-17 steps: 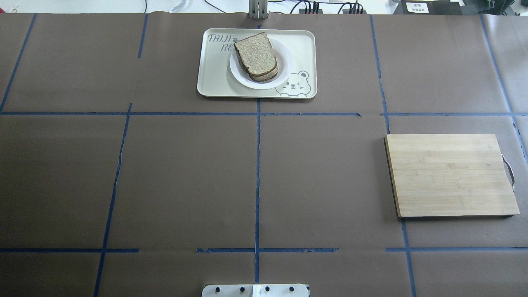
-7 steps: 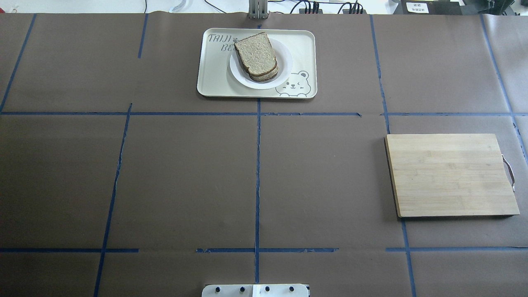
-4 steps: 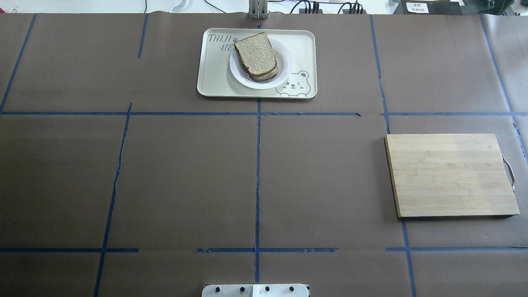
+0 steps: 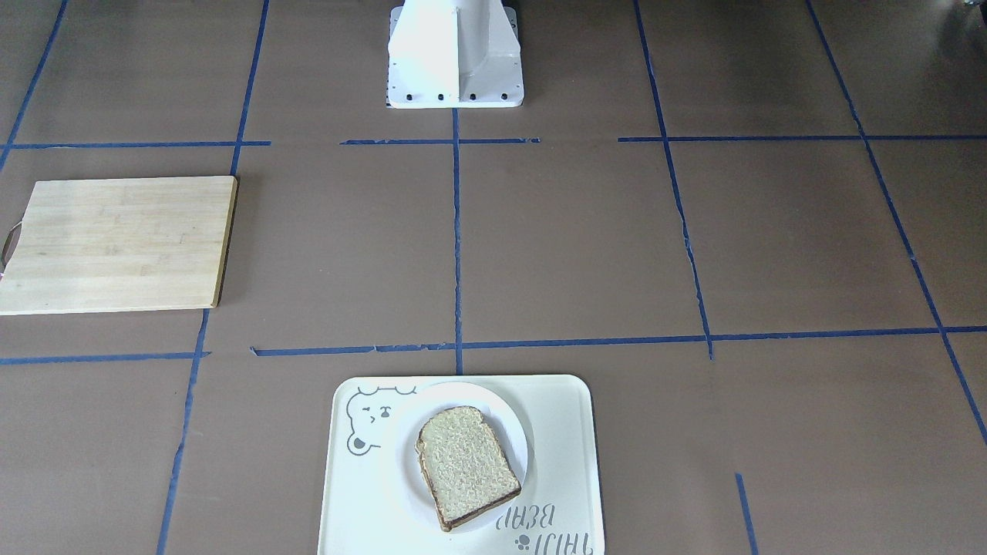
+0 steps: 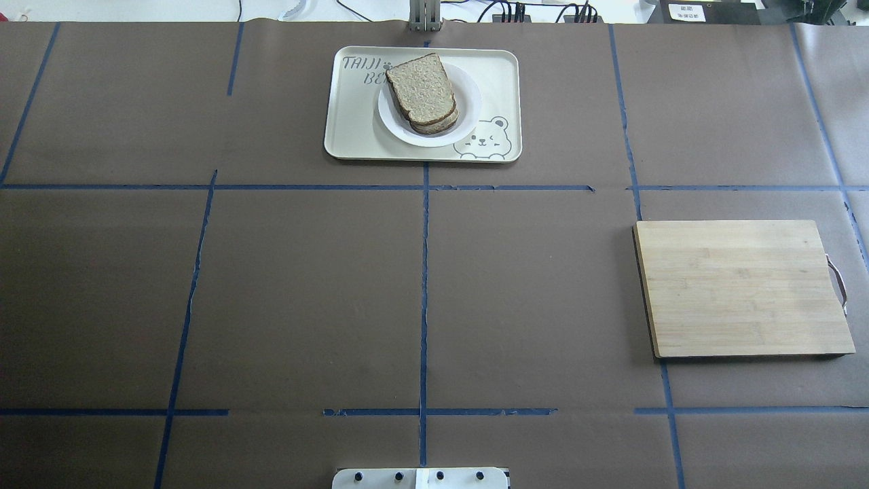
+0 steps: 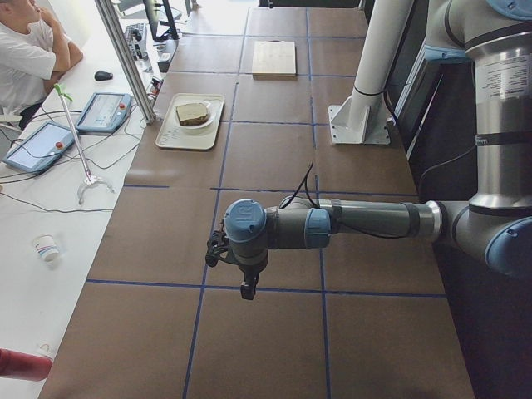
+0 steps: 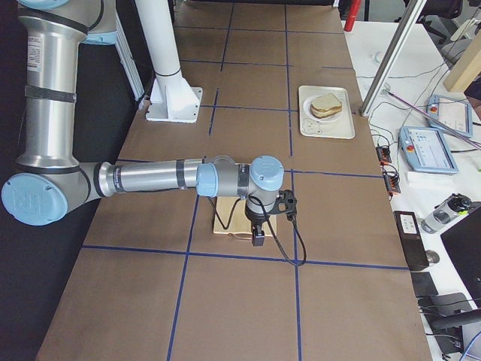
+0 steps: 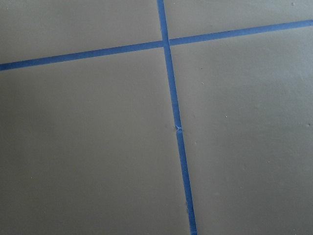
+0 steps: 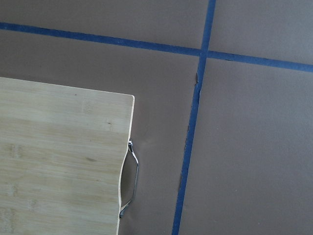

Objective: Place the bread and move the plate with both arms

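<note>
the left tool hangs above blue tape lines low in the left side view. the right tool hangs by the handle end of the wooden cutting board in the middle of the right side view. i cannot tell whether either is open or closed. the bread lies on a second slice on the plate — inside the bear tray, top centre of the overhead view, well apart from both tools on the brown worktop.
</note>
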You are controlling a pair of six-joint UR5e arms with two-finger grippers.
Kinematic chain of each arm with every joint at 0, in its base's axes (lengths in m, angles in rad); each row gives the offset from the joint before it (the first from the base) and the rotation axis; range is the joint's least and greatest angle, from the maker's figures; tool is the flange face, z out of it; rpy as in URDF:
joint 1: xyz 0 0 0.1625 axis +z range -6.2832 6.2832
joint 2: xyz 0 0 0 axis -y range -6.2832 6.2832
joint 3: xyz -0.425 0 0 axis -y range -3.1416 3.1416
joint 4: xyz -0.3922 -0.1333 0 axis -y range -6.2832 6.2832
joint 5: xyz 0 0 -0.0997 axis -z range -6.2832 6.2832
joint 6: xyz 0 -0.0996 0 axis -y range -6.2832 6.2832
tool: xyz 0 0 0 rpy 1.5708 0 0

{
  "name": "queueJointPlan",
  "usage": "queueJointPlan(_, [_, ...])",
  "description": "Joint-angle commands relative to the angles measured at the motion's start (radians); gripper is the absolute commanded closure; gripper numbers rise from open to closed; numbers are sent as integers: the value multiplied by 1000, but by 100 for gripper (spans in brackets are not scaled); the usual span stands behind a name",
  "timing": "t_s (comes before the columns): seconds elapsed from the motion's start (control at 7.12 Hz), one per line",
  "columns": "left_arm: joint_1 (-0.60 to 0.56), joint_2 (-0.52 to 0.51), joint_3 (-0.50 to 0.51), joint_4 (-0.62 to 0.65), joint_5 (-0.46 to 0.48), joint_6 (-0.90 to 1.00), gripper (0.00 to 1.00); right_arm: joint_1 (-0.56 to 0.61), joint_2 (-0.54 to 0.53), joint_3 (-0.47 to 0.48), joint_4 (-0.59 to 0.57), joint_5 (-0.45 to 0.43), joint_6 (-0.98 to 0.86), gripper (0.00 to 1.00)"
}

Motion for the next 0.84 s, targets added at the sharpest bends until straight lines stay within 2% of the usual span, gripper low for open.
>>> queueJointPlan(0.0, [3, -8, 1, -1, 0, 1, 0, 2, -24, -4, 1, -1, -3, 0])
queueJointPlan(0.7, [9, -25, 23, 8, 14, -1, 0, 2, -17, -5, 3, 5, -1, 0])
